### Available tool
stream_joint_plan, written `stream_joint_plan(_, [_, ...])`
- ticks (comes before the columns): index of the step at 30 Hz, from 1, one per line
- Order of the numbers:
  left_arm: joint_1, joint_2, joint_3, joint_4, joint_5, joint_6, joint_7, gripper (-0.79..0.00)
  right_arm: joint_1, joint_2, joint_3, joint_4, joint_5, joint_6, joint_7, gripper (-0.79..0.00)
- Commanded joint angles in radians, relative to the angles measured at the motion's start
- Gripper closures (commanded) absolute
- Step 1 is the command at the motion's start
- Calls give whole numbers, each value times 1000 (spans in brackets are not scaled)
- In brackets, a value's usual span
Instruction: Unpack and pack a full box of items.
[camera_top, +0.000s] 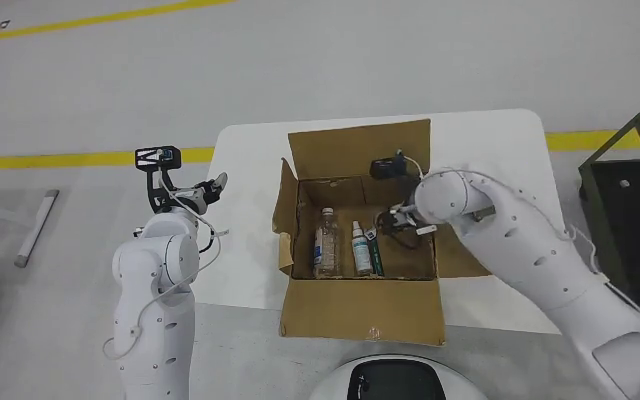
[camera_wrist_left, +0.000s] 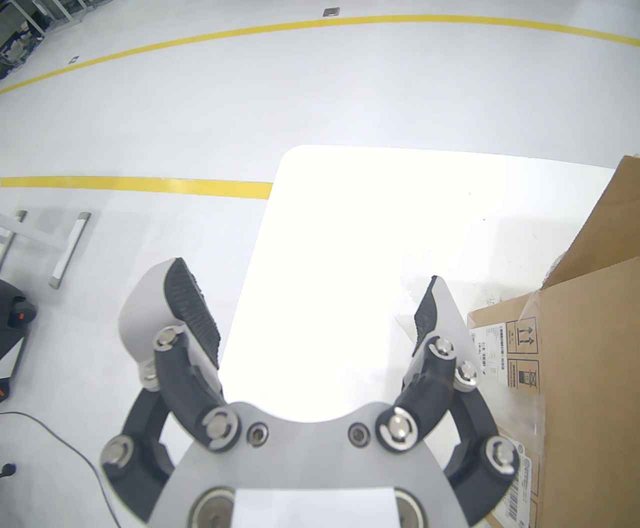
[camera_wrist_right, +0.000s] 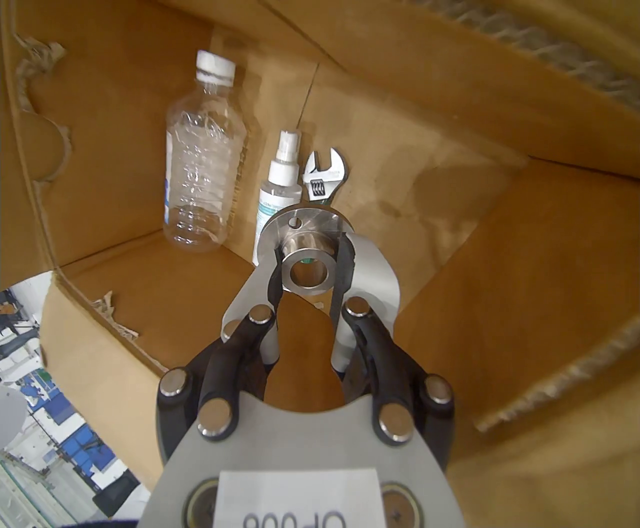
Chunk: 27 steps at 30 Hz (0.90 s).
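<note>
- My right claw (camera_wrist_right: 307, 271) is pinched on a shiny metal ring (camera_wrist_right: 295, 227), down inside the box (camera_wrist_right: 500, 250).
- Just past it lie the spray bottle (camera_wrist_right: 280, 185) and the wrench (camera_wrist_right: 324, 177). I think I should go slow and straight, holding firm.
- The big bottle (camera_wrist_right: 202, 165) lies further off.
- My left claw (camera_wrist_left: 320, 320) hangs wide open over the desk (camera_wrist_left: 350, 225), beside the box.

Cardboard box (camera_top: 360, 310): brown, flaps folded open. On its floor, lying flat side by side: clear plastic bottle (camera_top: 326, 243) with white cap, small white spray bottle (camera_top: 360, 250), adjustable wrench (camera_top: 375, 255). Flanged steel sleeve (camera_wrist_right: 305, 250): hollow, clamped in the right gripper (camera_wrist_right: 305, 272) inside the box
</note>
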Motion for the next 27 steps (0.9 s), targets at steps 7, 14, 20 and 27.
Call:
stream_joint_plan(7, [0,0,0,0,0,0,0,-785,29,-22,-94,70,-80,2,14,0])
stream_joint_plan(14, [0,0,0,0,0,0,0,-785,29,-39,-150,110,-112,-26,17,0])
stream_joint_plan(20, [0,0,0,0,0,0,0,-785,33,-58,-188,151,-134,-31,3,-188])
stream_joint_plan(27, [0,0,0,0,0,0,0,-785,40,-72,-191,180,-134,-31,-11,-296])
